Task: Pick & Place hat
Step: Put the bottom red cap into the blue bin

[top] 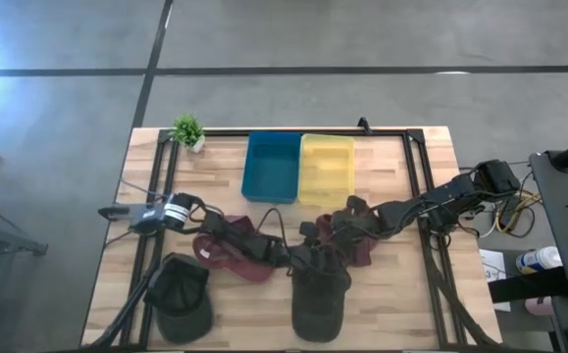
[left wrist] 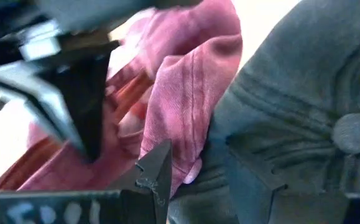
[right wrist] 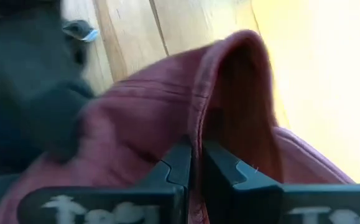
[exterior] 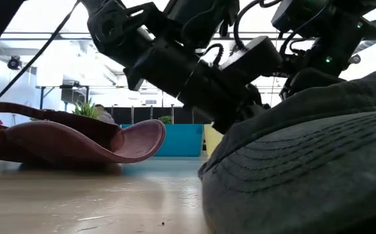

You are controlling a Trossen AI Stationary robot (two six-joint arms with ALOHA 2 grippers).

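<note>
An olive-grey hat (top: 319,299) lies at the table's near middle, crown up, and fills the low view's right (exterior: 304,162). My left gripper (top: 315,261) (left wrist: 199,155) stands open at its far edge, one finger before the hat's crown (left wrist: 291,93), the other before maroon cloth (left wrist: 186,81). Just right of it a maroon hat (top: 364,250) has my right gripper (top: 342,228) (right wrist: 197,152) shut on it. A second maroon hat (top: 230,250) (exterior: 77,140) lies left of middle, brim on the table. My left gripper: whether its fingers (left wrist: 158,177) touch the olive-grey hat or the maroon cloth, I cannot tell. My right gripper pinches an upturned edge of the maroon hat (right wrist: 214,106) between its two fingers, coming slanting down from the table's right. The cloth stands up in a fold beyond the fingertips.
A blue bin (top: 272,167) and a yellow bin (top: 327,169) stand side by side at the far middle. A small potted plant (top: 187,130) is at the far left corner. A black hat (top: 181,294) lies near left. Both arms cross close together over the middle.
</note>
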